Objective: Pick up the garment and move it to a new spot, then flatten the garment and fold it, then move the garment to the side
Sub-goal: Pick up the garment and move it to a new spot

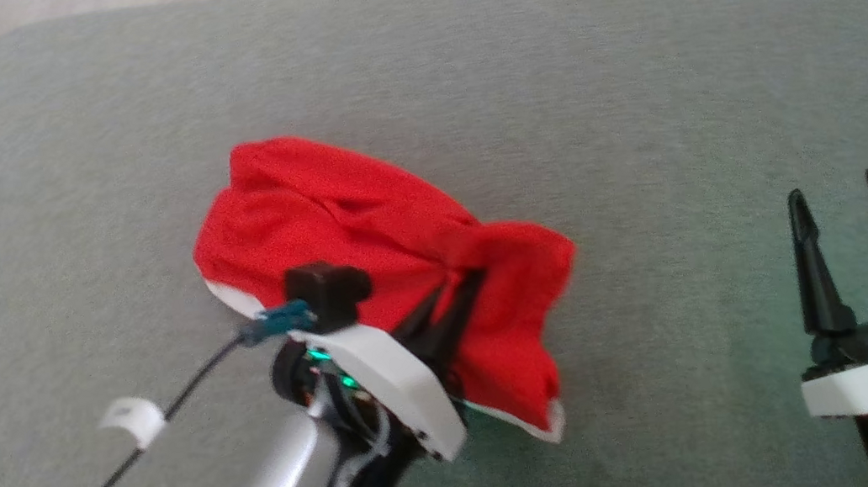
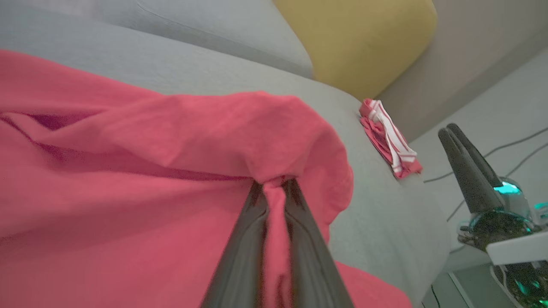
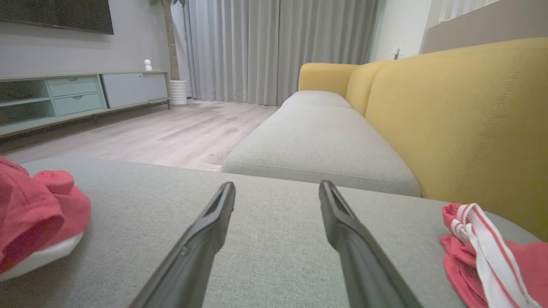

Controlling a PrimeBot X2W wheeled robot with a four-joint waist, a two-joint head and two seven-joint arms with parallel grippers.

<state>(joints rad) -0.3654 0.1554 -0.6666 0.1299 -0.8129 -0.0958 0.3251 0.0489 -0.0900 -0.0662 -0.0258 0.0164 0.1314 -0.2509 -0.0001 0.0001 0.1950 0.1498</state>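
Red cloth garment [image 1: 364, 228] with a white edge along its near underside is held bunched by the left end effector, within the outline of the wide grey woven sofa cushion [image 1: 632, 80], a little left of the middle in the head view. The left end effector [image 1: 458, 295] has its two dark fingers drawn narrow on a raised pleat near the garment's right side; the left wrist view shows the cloth pinched between them [image 2: 274, 188]. The right end effector [image 1: 834, 191] stands wide and holds nothing, well apart from the garment, its fingers [image 3: 222, 205] raised over bare cushion.

By my reading the task is at its very beginning; a grip has been taken, and the gripped part is raised off the cushion, but whether the whole garment has left the cushion I cannot tell. Getting it to a new spot, spreading it flat, folding it and setting it aside all remain.

A second piece, a folded red cloth with white stripes [image 3: 479, 239], sits at the cushion's far right beside the yellow upholstered backrest [image 3: 462, 119]; it probably marks where finished pieces go, though that is a guess.
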